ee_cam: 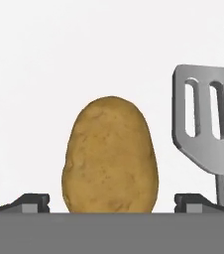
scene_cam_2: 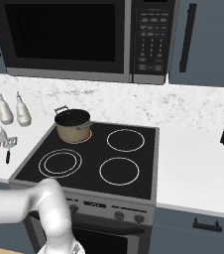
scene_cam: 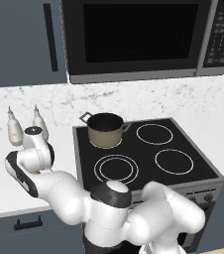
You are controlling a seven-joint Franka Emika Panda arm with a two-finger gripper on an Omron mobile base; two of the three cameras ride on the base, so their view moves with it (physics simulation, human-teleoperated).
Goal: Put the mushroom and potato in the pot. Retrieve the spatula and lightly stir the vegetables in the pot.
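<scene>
Potato (ee_cam: 110, 156) fills lower centre of hand view, long axis running up the frame, standing between the gripper (ee_cam: 112, 202) tips, which are spread wide to either side, no contact visible. Spatula (ee_cam: 208, 134) just right of it, slotted head toward the top, on white counter (ee_cam: 59, 59). Farther back, pot (scene_cam: 104, 129) on stove (scene_cam: 183, 144) rear-left burner; interior dark, contents not discernible. Microwave (scene_cam: 134, 34) above.
</scene>
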